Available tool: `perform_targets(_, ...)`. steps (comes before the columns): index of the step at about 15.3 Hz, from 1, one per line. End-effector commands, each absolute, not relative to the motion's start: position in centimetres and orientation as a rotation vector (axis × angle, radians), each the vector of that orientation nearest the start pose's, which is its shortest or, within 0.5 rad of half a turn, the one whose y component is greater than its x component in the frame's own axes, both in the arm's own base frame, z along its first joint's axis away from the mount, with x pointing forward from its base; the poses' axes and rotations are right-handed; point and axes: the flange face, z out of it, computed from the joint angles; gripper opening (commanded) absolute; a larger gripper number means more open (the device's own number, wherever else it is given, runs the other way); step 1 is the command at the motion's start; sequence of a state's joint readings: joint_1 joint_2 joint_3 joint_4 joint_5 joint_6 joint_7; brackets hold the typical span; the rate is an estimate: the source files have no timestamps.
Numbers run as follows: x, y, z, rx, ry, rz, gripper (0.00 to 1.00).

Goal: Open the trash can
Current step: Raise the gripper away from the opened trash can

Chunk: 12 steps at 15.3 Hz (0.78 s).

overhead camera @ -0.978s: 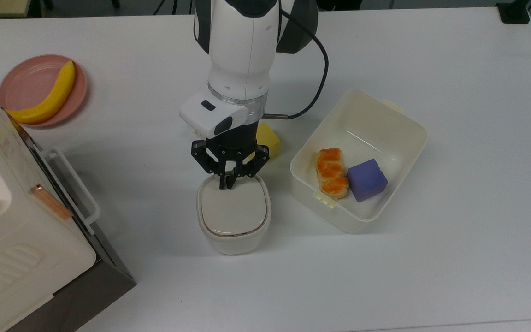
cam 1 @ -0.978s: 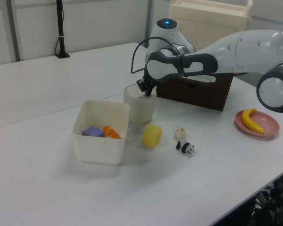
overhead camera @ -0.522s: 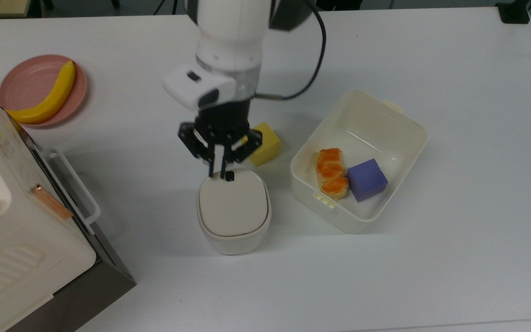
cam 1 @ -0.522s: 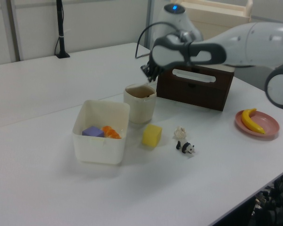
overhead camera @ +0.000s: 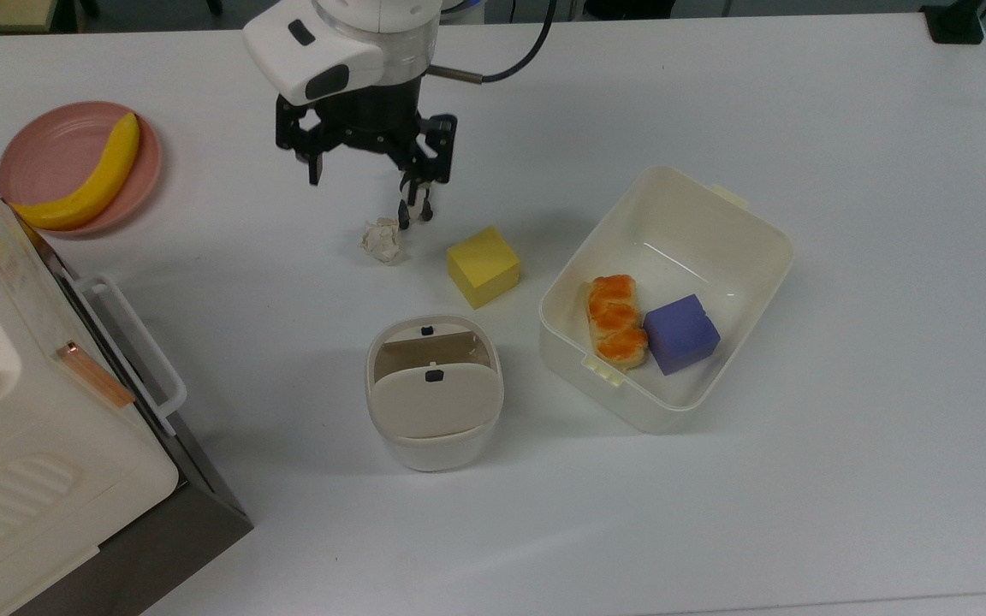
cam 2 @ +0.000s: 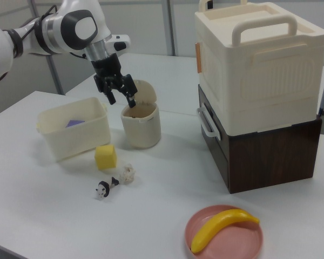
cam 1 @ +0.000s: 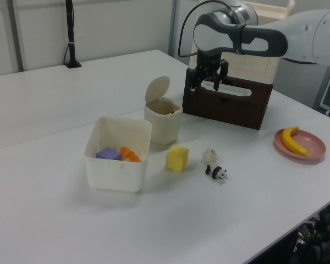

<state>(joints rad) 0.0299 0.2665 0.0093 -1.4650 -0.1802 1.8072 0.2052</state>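
A little below the middle of the top view, the trash can (overhead camera: 434,395) stood on the white counter (overhead camera: 801,479), its beige lid (overhead camera: 434,400) swung up on its hinge so the cavity under it lay exposed; in the left view the lid (cam 1: 157,89) stood nearly upright above the rim. To the top view's left of it sat the large white boxy appliance (overhead camera: 22,428) on its dark base, and to the top view's right the lidless cream tub (overhead camera: 741,222) holding an orange pastry (overhead camera: 615,318) and a purple block (overhead camera: 681,333), side by side.

Farther up the counter lay a yellow cube (overhead camera: 483,266), just beside the tub's corner, and a crumpled bit of white paper (overhead camera: 382,239). A small panda figure (cam 1: 216,173) (clearest in the left view) lay near the paper.

Beyond these the end effector (overhead camera: 368,184) hung above the counter, well apart from the trash can, its fingers spread wide and gripping nothing. At the top view's far left a banana (overhead camera: 86,178) rested on a pink plate (overhead camera: 39,141).
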Motion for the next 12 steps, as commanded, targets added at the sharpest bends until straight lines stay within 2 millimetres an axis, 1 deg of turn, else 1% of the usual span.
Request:
perform_targets(1, 62.8, 1.1, 54.9, -3.233, 0.107, -0.043, 1.0)
perform_targets(4, 61.8, -0.2, 55.0, -3.162, -0.02, 0.068, 1.0)
perform_targets(5, 61.5, 0.2, 55.2, -3.136, -0.038, 0.084, 1.0)
perform_targets(6, 61.5, 0.9, 55.2, -3.135, -0.038, 0.084, 1.0)
perform_targets(7, 61.7, 0.6, 55.0, -3.128, 0.002, 0.084, 1.0)
perform_targets(10, 61.8, 0.3, 54.8, -3.128, 0.021, 0.087, 1.0)
perform_targets(12, 61.8, 0.8, 54.7, -3.128, 0.055, 0.087, 1.0)
